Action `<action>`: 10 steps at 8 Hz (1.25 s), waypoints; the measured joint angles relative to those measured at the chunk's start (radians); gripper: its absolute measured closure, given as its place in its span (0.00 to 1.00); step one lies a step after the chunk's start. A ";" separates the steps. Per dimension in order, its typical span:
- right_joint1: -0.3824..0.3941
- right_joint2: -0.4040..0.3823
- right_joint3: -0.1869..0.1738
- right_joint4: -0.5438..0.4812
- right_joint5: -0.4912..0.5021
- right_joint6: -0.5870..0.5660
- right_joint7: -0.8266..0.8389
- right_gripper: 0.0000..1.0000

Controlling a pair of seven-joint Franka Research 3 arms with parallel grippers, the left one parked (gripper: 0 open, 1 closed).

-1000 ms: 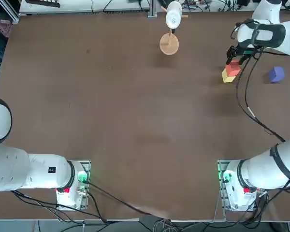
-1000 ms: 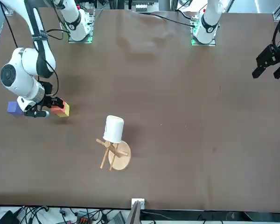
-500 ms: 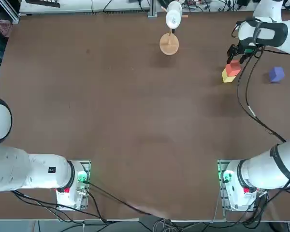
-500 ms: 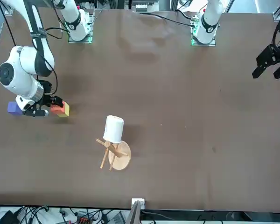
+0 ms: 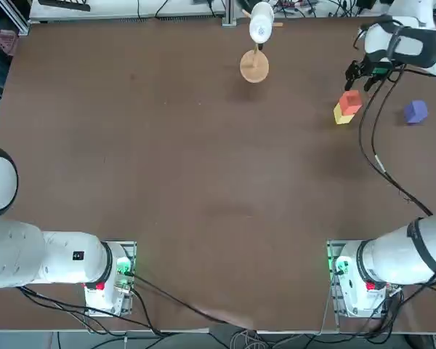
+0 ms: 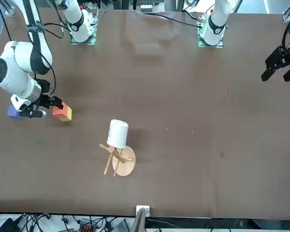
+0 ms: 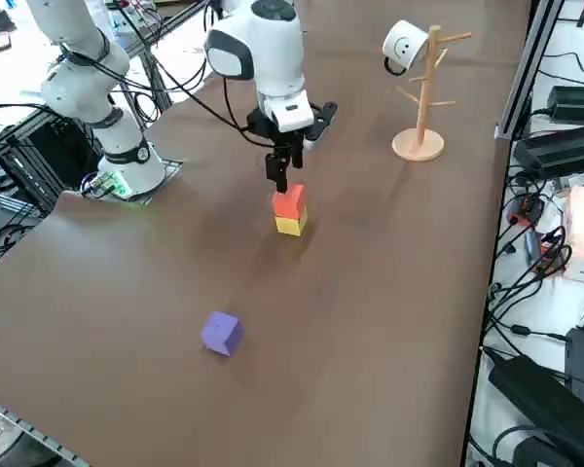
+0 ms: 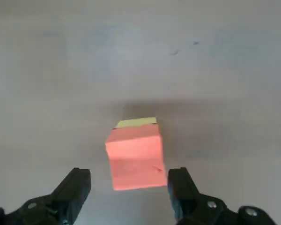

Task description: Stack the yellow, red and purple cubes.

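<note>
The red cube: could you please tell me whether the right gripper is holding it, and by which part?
Nothing is held: the right gripper is open above the red cube, which rests on the yellow cube.

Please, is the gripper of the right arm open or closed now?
Open: in the wrist view, the right gripper's two fingers stand wide apart.

the right arm (image 5: 421,47) reaches out over the far right of the table, bent at the elbow, with its wrist angled down and the right gripper (image 8: 129,180) hanging low, fingers wide apart and holding nothing.
</note>
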 joint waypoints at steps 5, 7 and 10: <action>-0.216 -0.031 -0.024 0.003 -0.019 -0.023 -0.237 0.00; -0.303 -0.010 -0.025 0.015 -0.036 -0.022 -0.343 0.00; -0.456 0.076 -0.026 0.064 -0.041 0.037 -0.557 0.00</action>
